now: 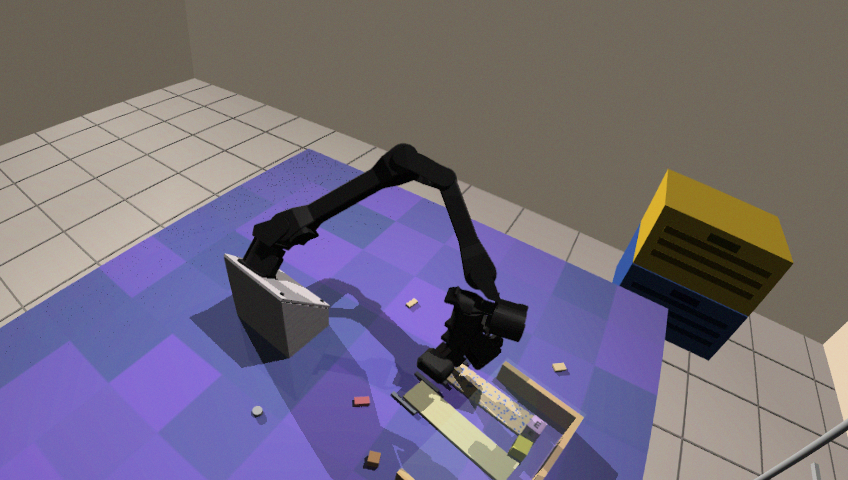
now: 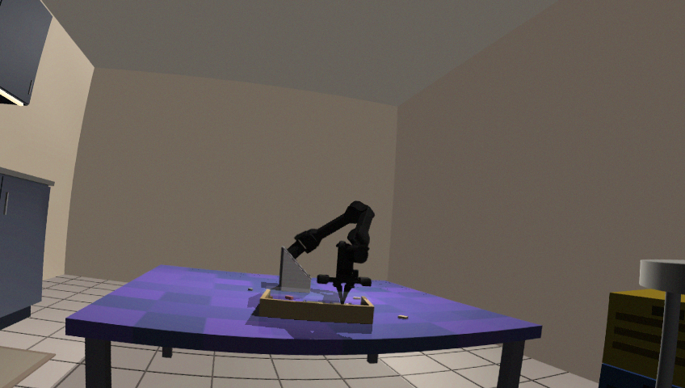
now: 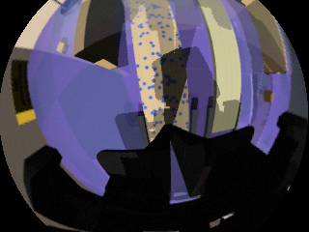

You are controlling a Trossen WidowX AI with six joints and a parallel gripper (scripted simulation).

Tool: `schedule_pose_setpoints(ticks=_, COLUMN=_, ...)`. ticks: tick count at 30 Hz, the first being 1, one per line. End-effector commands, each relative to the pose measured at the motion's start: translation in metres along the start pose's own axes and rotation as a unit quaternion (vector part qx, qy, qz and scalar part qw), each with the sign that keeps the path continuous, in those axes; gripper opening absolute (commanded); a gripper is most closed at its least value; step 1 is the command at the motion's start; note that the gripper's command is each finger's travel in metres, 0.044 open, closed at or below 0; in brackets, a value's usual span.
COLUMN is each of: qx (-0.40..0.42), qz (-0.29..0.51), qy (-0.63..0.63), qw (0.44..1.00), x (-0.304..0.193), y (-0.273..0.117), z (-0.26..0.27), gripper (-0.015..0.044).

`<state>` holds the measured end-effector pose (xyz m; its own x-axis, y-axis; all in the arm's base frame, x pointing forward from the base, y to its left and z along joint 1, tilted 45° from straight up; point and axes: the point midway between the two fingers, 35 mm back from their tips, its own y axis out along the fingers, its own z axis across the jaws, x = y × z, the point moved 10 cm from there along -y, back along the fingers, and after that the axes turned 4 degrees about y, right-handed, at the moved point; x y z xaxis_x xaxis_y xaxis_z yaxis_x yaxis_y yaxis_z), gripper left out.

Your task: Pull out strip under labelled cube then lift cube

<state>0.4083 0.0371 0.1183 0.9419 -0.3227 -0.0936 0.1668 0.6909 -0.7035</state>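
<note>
The labelled cube (image 1: 537, 424), pale lilac with a dark letter, is at the far end of the cream, blue-speckled strip (image 1: 496, 399) (image 3: 146, 63). Whether it bears fully on that strip is hard to tell. A plain pale green strip (image 1: 453, 425) (image 3: 228, 63) lies alongside. An olive-green cube (image 1: 521, 447) is beside the labelled cube, near the green strip's far end. My gripper (image 2: 342, 301) (image 3: 168, 127) is shut with nothing seen between its fingers. It points down at the speckled strip's near end; contact with it cannot be told. The labelled cube is not clearly visible in the wrist view.
Wooden walls (image 1: 538, 393) (image 2: 314, 311) stand around the strips' sides and far end. Short dark guide rails (image 1: 404, 403) (image 3: 194, 116) flank the near ends. Small loose blocks lie outside, including a red one (image 1: 361, 401), a brown one (image 1: 373, 458) and a cream one (image 1: 559, 366).
</note>
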Motion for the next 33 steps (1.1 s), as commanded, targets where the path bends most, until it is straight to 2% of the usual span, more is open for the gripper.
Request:
schedule_pose_setpoints(ticks=1, qx=-0.002, qz=0.0, qy=0.001, qw=1.0, x=0.0, y=0.002, z=0.0, gripper=0.0)
schedule_pose_setpoints(ticks=19, qx=-0.001, qz=0.0, qy=0.001, qw=1.0, x=0.001, y=0.004, z=0.001, gripper=0.0)
schedule_pose_setpoints(ticks=33, qx=-0.002, qz=0.0, qy=0.002, qw=1.0, x=-0.019, y=0.004, z=0.0, gripper=0.0)
